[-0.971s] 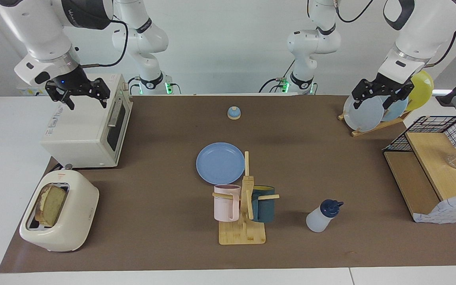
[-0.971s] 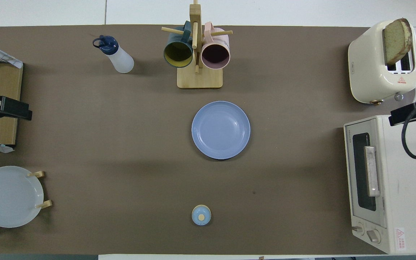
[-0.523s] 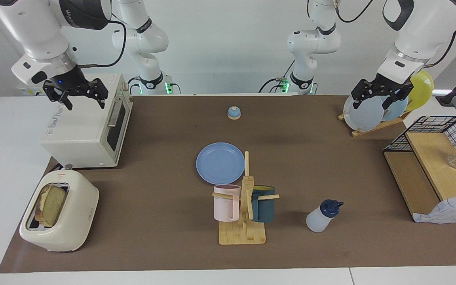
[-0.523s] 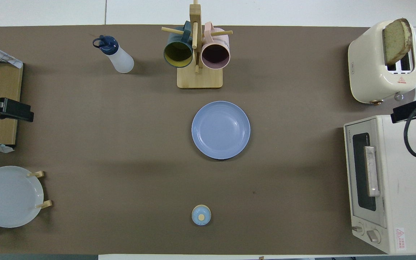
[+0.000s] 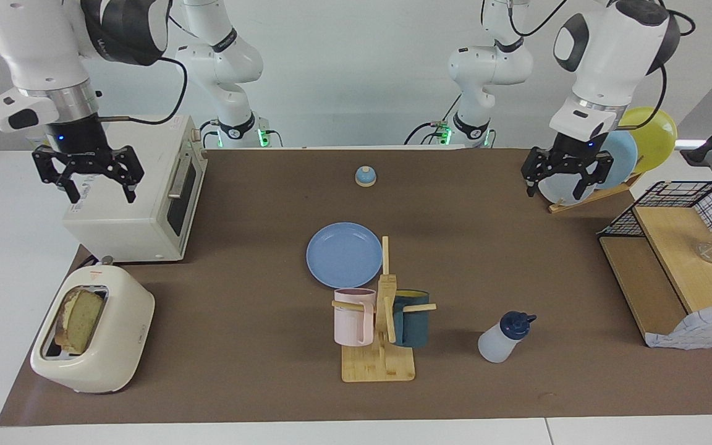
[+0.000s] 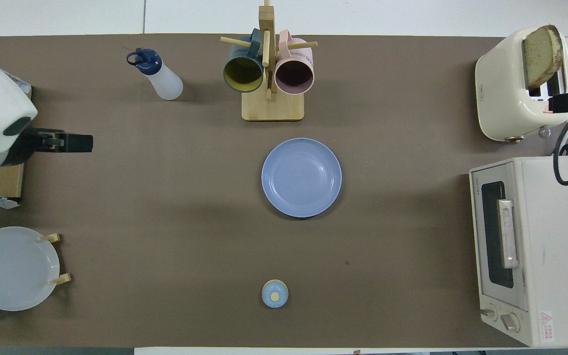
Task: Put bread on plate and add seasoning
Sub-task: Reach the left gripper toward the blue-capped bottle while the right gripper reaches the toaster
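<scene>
Facing view: my right tool (image 5: 88, 179) hangs over the toaster oven (image 5: 127, 204) at the right arm's end of the surface (image 5: 257, 266), its fingers spread wide and holding nothing. My left tool (image 5: 563, 179) hangs over the surface beside the rack of upright plates (image 5: 603, 167) at the left arm's end, likewise spread wide and empty. The bread (image 5: 81, 318) stands in a slot of the cream toaster (image 5: 93, 340), which sits farther from the robots than the toaster oven. The plate (image 5: 344, 254) lies flat and bare near the middle of the surface. The mug stand (image 5: 381, 334) sits just beside it, farther from the robots. The seasoning bottle (image 5: 504, 337) stands beside the mug stand, toward the left arm's end. A small bell (image 5: 365, 176) sits nearer to the robots than the plate.
</scene>
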`<action>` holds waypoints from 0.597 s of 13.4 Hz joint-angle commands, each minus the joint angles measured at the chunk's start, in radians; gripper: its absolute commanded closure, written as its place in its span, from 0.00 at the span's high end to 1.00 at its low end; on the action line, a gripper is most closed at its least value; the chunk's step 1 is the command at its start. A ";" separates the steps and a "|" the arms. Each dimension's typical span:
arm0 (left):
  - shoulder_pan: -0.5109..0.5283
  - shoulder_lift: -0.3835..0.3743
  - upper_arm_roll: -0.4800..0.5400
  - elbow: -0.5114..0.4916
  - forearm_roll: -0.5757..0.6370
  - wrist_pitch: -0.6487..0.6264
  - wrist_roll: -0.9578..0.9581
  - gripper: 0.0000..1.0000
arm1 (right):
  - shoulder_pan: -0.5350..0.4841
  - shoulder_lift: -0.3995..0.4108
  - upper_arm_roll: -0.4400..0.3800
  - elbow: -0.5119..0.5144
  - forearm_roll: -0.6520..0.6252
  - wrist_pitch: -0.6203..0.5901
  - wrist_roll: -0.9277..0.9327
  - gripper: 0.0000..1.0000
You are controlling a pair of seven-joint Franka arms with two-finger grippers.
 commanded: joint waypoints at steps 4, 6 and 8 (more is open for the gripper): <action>-0.096 -0.066 0.007 -0.386 -0.002 0.550 -0.090 1.00 | -0.106 0.081 0.006 -0.084 0.026 0.307 -0.142 0.81; -0.116 0.002 0.004 -0.477 -0.002 0.794 -0.093 1.00 | -0.103 0.176 0.014 -0.073 0.026 0.465 -0.167 0.91; -0.131 0.090 0.004 -0.489 -0.005 0.963 -0.127 1.00 | -0.098 0.271 0.015 0.034 0.025 0.478 -0.170 0.91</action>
